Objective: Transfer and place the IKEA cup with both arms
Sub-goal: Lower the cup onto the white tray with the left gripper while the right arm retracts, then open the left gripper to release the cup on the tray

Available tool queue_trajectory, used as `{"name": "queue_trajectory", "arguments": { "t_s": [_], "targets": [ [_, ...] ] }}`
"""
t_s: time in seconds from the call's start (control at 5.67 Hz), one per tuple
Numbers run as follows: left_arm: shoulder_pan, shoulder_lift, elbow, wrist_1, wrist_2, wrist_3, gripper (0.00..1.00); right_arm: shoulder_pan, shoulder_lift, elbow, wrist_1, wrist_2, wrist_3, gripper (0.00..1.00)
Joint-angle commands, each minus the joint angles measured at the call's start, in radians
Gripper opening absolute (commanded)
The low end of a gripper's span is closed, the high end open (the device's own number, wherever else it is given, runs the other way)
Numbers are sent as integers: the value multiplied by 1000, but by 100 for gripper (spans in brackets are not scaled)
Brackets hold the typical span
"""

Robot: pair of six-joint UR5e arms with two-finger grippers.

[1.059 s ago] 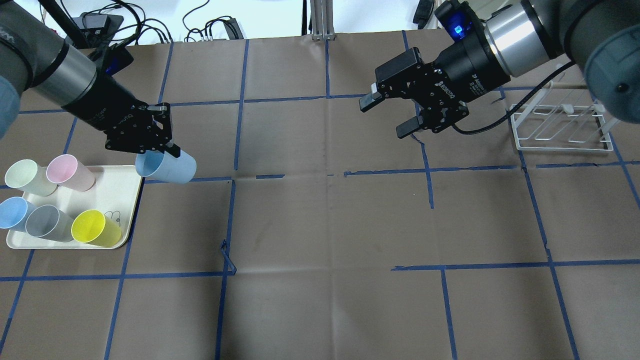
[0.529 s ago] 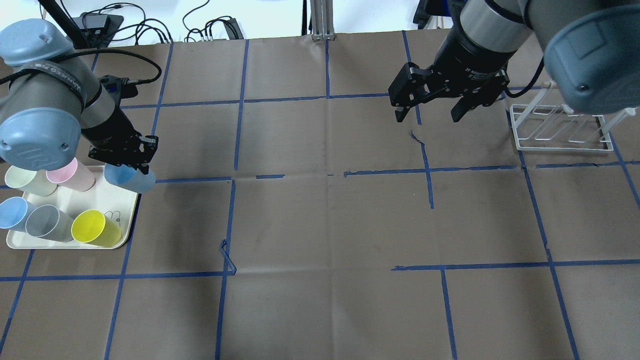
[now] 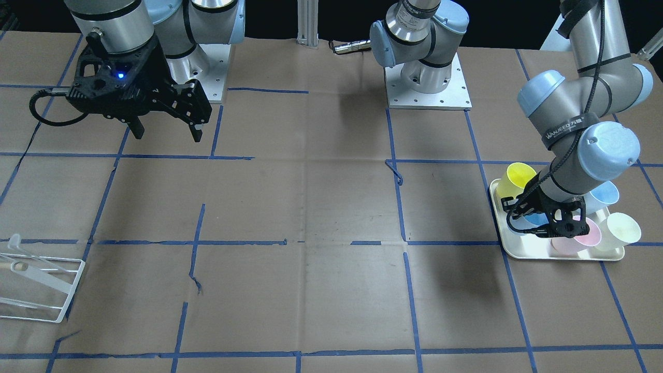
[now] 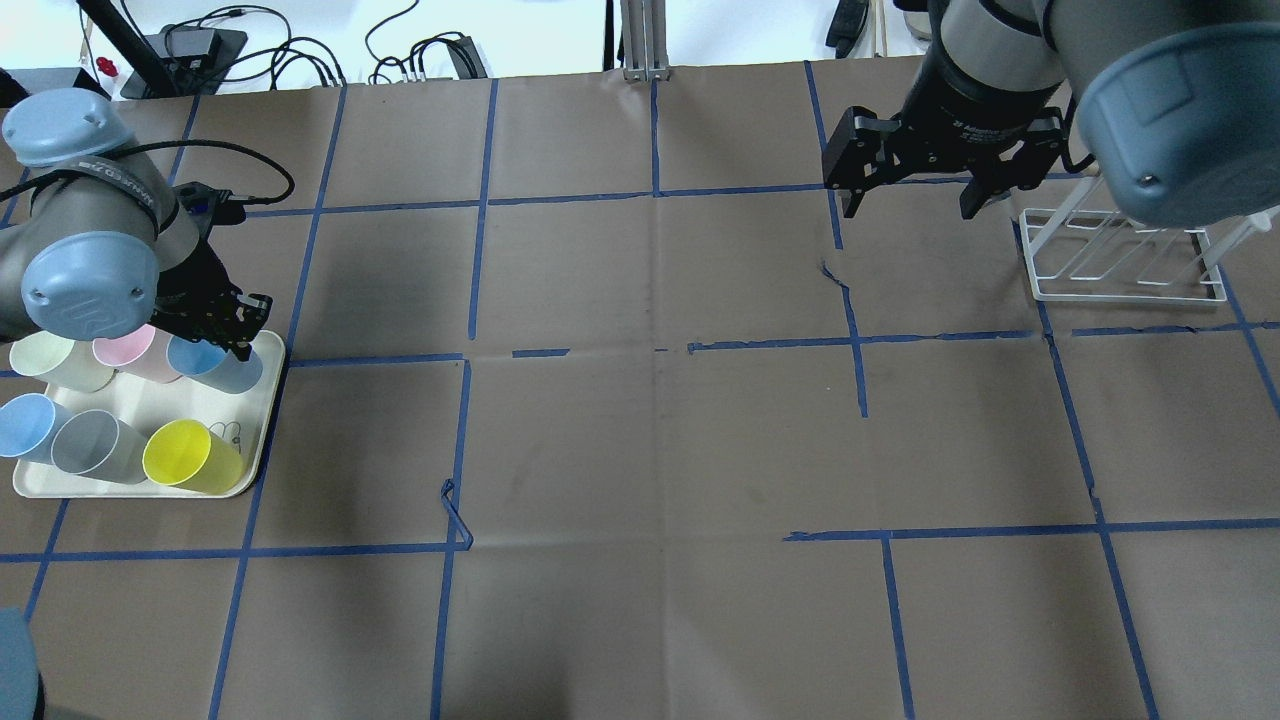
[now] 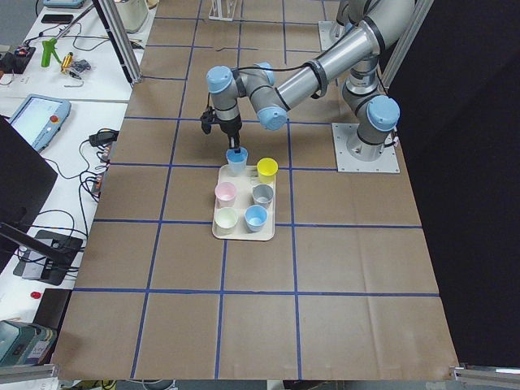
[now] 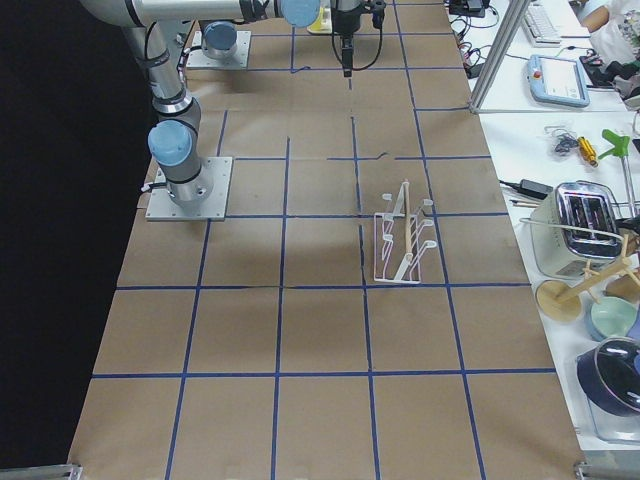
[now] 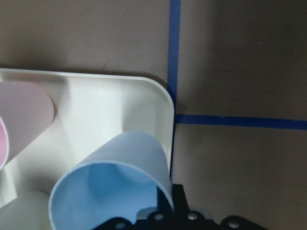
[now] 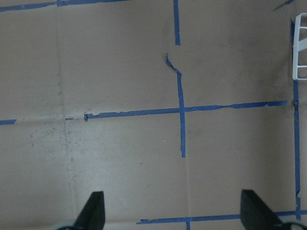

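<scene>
The pale-blue IKEA cup [image 4: 218, 364] is at the far right corner of the cream tray [image 4: 190, 405], next to the pink cup [image 4: 135, 352]. My left gripper [image 4: 228, 330] is shut on its rim from above; the left wrist view shows the cup [image 7: 115, 184] pinched at the frame's bottom edge. I cannot tell whether the cup rests on the tray. It also shows in the front-facing view [image 3: 536, 218] and the exterior left view [image 5: 236, 162]. My right gripper [image 4: 915, 200] is open and empty, pointing down over bare table left of the wire rack.
The tray also holds a pale green cup [image 4: 50, 360], a sky-blue cup [image 4: 25, 425], a grey cup [image 4: 90, 447] and a yellow cup [image 4: 190, 457]. A white wire rack [image 4: 1120, 260] stands at the far right. Blue tape lines grid the brown table.
My left gripper has carried the pale-blue cup left and down from beside the tray into its far right corner. My right gripper has drawn back right and turned to point down.
</scene>
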Motion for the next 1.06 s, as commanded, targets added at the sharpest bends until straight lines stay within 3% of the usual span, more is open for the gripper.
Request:
{"name": "queue_trajectory", "arguments": {
  "t_s": [0.0, 0.88],
  "targets": [
    [14, -27, 3, 6, 0, 13, 2, -18, -4, 3, -2, 3, 52, 100],
    [14, -49, 6, 20, 39, 19, 5, -7, -16, 0, 4, -37, 47, 100]
  ]
}}
